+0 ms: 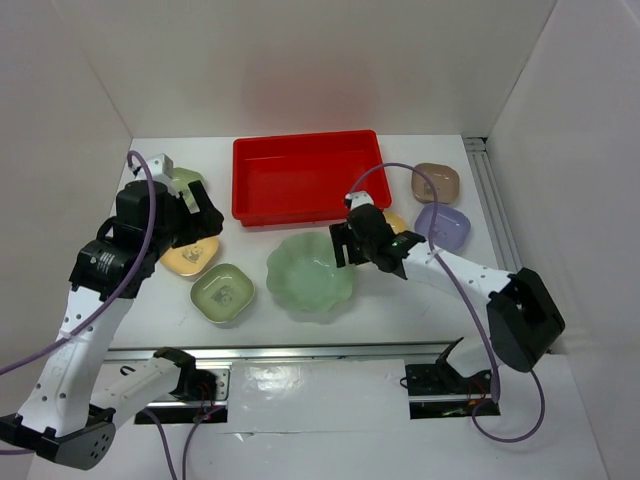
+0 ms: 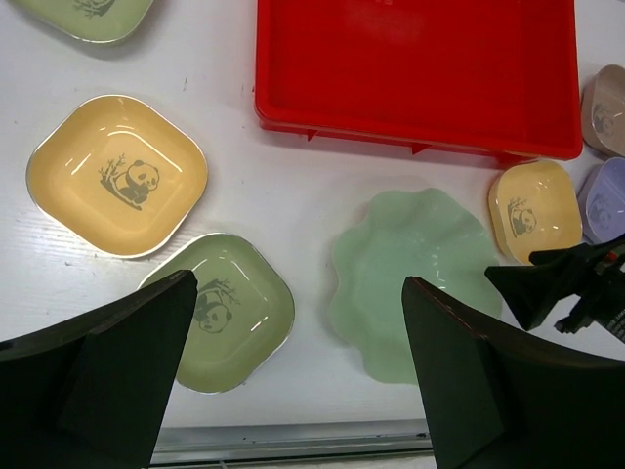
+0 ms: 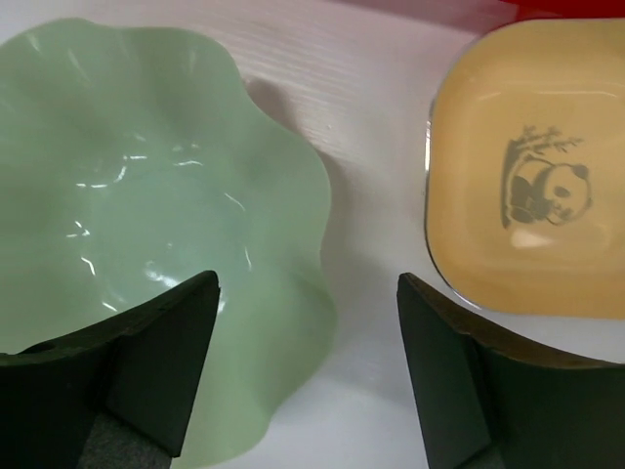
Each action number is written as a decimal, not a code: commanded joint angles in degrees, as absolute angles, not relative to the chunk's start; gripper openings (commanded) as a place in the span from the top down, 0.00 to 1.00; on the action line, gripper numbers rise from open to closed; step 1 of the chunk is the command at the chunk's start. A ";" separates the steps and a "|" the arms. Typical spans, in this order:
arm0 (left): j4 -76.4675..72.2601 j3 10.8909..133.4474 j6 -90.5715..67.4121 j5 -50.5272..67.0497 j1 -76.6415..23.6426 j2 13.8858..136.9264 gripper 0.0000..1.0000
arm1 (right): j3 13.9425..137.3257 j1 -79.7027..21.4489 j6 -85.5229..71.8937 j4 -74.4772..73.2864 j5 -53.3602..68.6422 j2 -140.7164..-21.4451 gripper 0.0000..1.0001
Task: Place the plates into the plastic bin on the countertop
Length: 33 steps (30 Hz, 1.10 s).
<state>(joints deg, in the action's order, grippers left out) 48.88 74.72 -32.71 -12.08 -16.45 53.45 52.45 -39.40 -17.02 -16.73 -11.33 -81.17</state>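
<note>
The right claw (image 3: 308, 293) stands wide open and holds nothing, its two fingers straddling the right rim of the pale-green scalloped plate (image 1: 310, 275), one over the dish and one off its edge, beside a small yellow plate (image 3: 527, 176). The scalloped plate lies on the white bench (image 1: 380, 300) just in front of the red plastic bin (image 1: 300, 212). The left claw (image 2: 298, 283) hangs fully open and holds nothing above a green panda plate (image 1: 222, 293), near a larger yellow plate (image 2: 117, 176). A lavender plate (image 1: 443, 227) and a beige plate (image 1: 436, 181) sit right of the bin.
</note>
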 commanded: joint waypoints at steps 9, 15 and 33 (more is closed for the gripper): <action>46.93 73.57 -30.85 -12.48 -16.61 51.94 0.00 | 46.76 -37.01 -15.12 0.07 -2.11 -86.75 0.31; 46.41 73.56 -30.85 -12.48 -16.61 51.42 0.00 | 45.62 -36.47 -14.60 1.23 -0.70 -87.98 0.48; 46.41 72.51 -30.32 -14.68 -18.19 50.37 0.00 | 49.65 -35.77 -11.08 -8.69 3.86 -90.43 1.00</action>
